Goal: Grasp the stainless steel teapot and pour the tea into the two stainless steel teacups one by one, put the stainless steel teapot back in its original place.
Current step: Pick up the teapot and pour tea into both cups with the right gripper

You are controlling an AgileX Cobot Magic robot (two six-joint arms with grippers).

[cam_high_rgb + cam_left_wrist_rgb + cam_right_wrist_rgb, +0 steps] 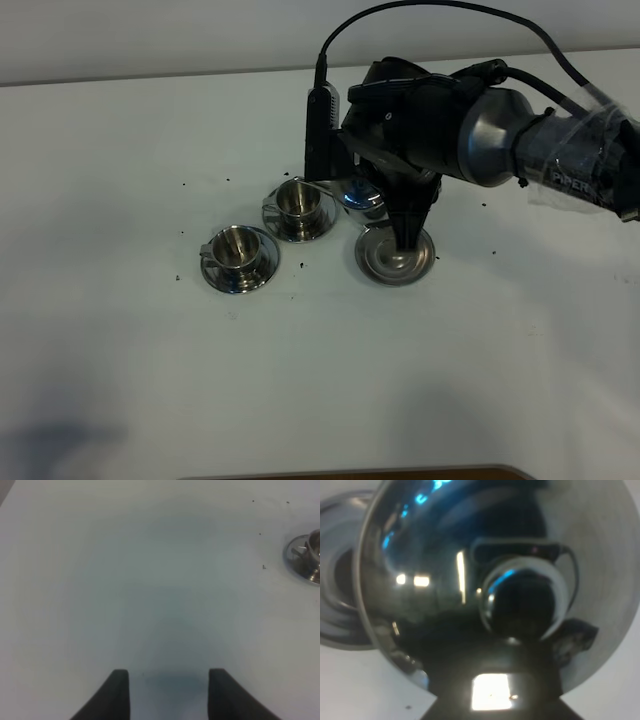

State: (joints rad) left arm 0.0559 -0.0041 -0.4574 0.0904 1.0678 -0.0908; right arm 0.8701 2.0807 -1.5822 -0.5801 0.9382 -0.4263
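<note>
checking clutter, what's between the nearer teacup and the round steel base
Bare table and one dark speck between nearer teacup and round base, in the exterior high view.

White, dark-speckled table (120, 380); mirror-silver teapot (445, 580) with blue glints; silver cups (238, 247), saucer (380, 262); black-and-grey arm (420, 110).

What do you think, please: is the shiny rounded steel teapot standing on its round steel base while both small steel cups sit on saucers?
Not quite: the exterior high view shows the round steel base bare, with the shiny rounded steel teapot off it, held by the right gripper. Both cups do sit on saucers.
</note>
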